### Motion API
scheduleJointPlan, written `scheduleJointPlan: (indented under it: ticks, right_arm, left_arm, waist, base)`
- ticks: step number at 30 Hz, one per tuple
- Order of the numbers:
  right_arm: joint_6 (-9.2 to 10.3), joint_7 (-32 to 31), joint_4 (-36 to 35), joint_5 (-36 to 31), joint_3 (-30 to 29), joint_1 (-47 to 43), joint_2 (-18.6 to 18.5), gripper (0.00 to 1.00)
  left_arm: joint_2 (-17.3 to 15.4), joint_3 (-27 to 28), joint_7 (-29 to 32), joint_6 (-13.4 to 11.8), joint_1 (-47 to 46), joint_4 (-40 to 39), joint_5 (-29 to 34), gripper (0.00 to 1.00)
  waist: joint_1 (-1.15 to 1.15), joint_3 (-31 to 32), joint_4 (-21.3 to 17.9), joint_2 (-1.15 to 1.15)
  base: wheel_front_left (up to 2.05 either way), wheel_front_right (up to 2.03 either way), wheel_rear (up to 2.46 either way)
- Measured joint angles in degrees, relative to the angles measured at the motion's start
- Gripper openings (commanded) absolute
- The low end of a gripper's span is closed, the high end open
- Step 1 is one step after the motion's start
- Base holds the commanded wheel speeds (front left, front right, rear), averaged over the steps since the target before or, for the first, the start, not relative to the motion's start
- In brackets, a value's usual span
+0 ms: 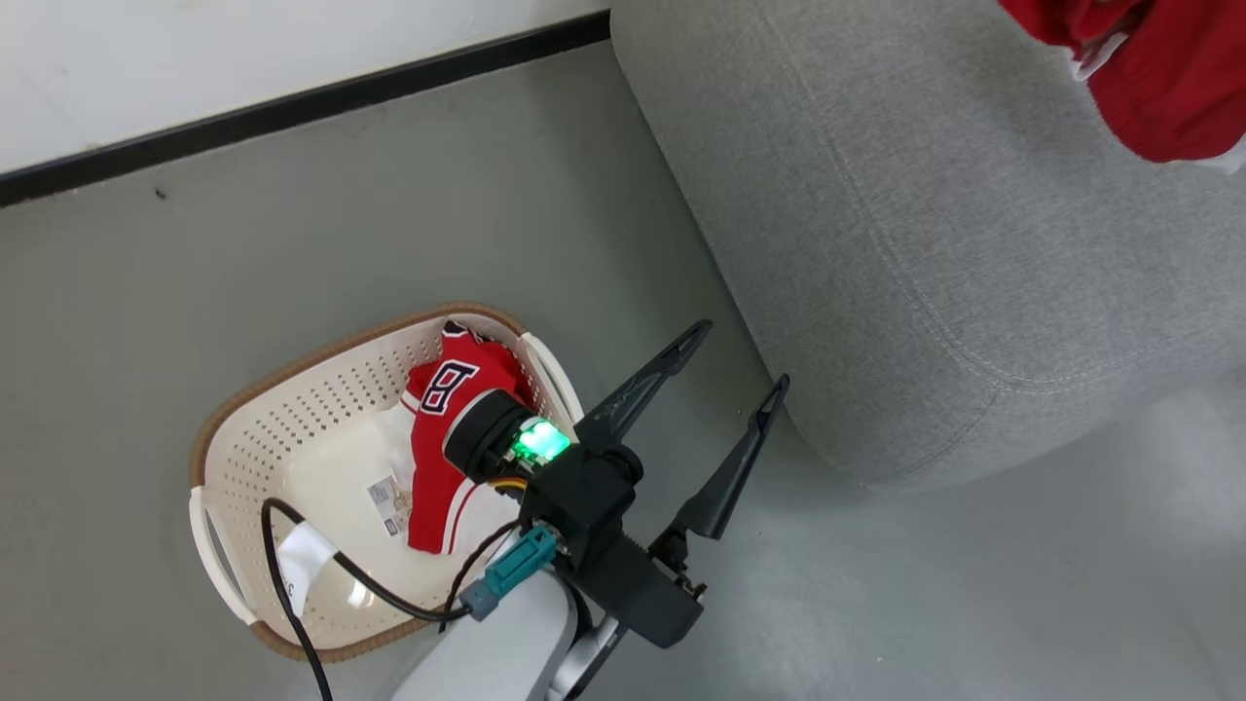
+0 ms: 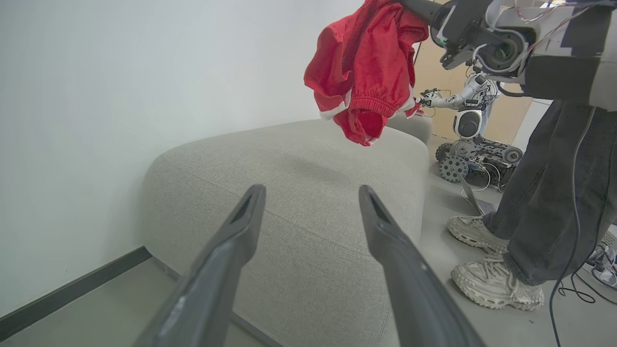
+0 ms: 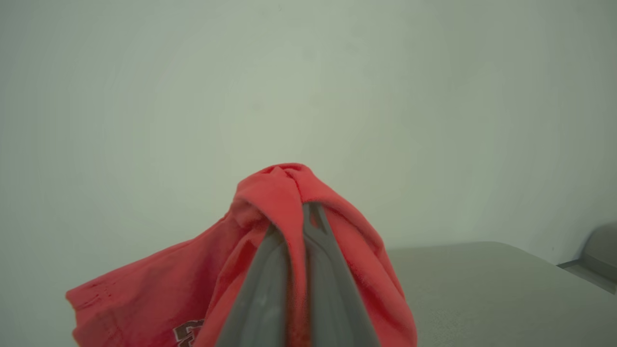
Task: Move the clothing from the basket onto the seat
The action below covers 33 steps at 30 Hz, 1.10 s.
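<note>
One red garment with a black-and-white number patch [image 1: 453, 428] lies in the cream basket [image 1: 292, 409] on the floor at the lower left. My left gripper [image 1: 742, 357] is open and empty, hovering between the basket and the grey seat [image 1: 925, 224]; its fingers [image 2: 231, 241] point at the seat's side. My right gripper [image 3: 301, 212] is shut on the other red garment [image 3: 270, 250], which hangs bunched above the seat [image 2: 289, 193]. That red garment [image 2: 366, 72] shows white trim, and its lower part [image 1: 1158, 78] sits at the top right corner of the head view.
A person's dark trouser legs [image 2: 554, 183] and pale shoes [image 2: 491, 284] stand right of the seat. A small tracked robot [image 2: 470, 140] and cables lie behind. A white wall with a black skirting [image 1: 292, 107] runs behind the basket. A label sticker [image 1: 389, 506] lies inside the basket.
</note>
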<state>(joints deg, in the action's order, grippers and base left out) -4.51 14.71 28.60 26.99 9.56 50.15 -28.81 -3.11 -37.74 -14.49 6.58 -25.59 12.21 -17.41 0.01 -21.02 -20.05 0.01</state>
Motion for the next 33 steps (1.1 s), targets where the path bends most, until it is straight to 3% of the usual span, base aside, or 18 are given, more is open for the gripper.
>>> scheduleJointPlan:
  ticks: [16,33]
  right_arm:
    - [1.63,0.0,5.5,-0.5,-7.4,9.2,-8.0,0.00]
    - [5.65,0.0,11.7,1.4,-14.7,14.6,-12.9,0.00]
  left_arm:
    - [-0.2,-2.2,0.0,0.1,-6.3,-0.7,2.8,1.00]
    - [-1.8,-2.8,0.0,0.5,-10.0,-0.6,3.6,1.00]
  waist:
    - [0.00,-11.6,4.1,0.00]
    - [0.00,-21.4,6.9,0.00]
  base:
    - [0.00,0.00,0.00]
    - [0.00,0.00,0.00]
